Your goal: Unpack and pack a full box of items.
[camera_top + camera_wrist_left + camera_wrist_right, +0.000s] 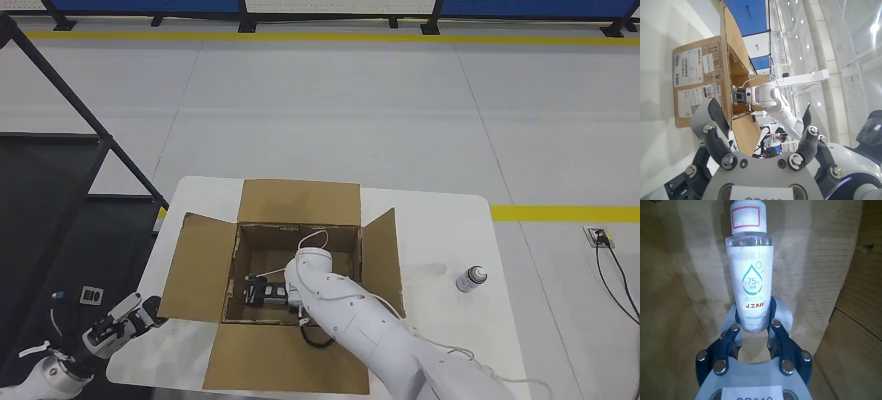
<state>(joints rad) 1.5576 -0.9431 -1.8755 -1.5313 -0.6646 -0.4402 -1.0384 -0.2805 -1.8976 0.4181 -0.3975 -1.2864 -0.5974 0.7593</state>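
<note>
An open cardboard box [300, 202] with its flaps spread stands in the middle of the white table [440, 220]. My right gripper [262, 292] is down inside it. In the right wrist view the right gripper [753, 311] is shut on the base end of a clear alcohol bottle [750, 275] with a white label and white cap. The cap points toward a brown box wall [810, 266]. My left gripper [125, 322] hangs off the table's front left corner. Its fingers are open and empty in the left wrist view [762, 108], facing the labelled side of the box [696, 75].
A small bottle with a grey cap [470, 279] stands upright on the table to the right of the box. A black frame [100, 140] runs along the left of the table. The table's right side has free room around the small bottle.
</note>
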